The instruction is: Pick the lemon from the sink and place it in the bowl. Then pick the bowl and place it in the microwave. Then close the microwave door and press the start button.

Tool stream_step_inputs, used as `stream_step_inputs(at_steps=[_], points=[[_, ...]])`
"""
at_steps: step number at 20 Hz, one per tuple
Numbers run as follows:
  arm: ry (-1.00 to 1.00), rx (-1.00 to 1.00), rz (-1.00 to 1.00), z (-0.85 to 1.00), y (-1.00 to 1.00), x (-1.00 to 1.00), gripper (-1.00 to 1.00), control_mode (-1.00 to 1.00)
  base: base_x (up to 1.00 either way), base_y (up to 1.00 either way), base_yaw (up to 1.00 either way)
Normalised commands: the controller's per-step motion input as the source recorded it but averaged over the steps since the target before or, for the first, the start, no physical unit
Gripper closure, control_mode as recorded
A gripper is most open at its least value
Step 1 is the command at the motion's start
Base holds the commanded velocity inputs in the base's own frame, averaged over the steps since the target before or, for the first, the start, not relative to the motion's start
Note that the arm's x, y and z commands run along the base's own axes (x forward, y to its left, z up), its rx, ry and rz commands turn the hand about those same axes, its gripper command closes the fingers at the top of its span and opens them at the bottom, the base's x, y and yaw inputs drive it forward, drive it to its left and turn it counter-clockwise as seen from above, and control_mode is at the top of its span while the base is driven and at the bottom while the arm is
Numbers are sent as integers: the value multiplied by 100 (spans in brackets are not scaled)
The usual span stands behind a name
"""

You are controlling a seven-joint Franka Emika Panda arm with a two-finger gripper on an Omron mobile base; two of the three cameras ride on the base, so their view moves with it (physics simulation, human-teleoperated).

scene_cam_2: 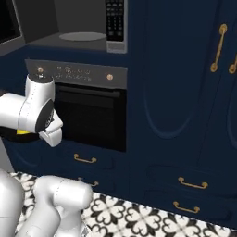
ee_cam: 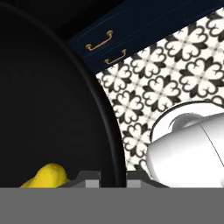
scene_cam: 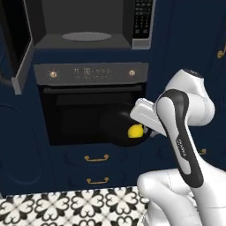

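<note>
Bowl carried in the air before the oven, its rim pinched between the nearly closed jaws of the gripper, with the lemon lying inside near the held edge. The microwave stands open above. Likely hazards in the lift: the one-sided grip may let the bowl tilt and spill the lemon, or the far rim may strike the cavity's lower edge.

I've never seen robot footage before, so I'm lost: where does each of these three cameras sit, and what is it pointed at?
Left base view: behind the arm's left, facing the open microwave and oven; arm rises lower right, carrying the bowl with the lemon.
Right base view: behind its right, facing the same oven and navy cabinets; arm lower left.
Hand view: on the hand, looking along the bowl's rim.
Both base views share microwave, oven and patterned floor.
</note>
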Motion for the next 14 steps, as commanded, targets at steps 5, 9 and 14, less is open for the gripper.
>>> stream_step_inputs(at_steps=[5, 9, 14], points=[[0, 0, 0, 0, 0, 0, 100, 100, 42, 27, 0], [0, 0, 0, 0, 0, 0, 100, 100, 16, 59, 0], [0, 0, 0, 0, 0, 0, 100, 100, 40, 38, -6]])
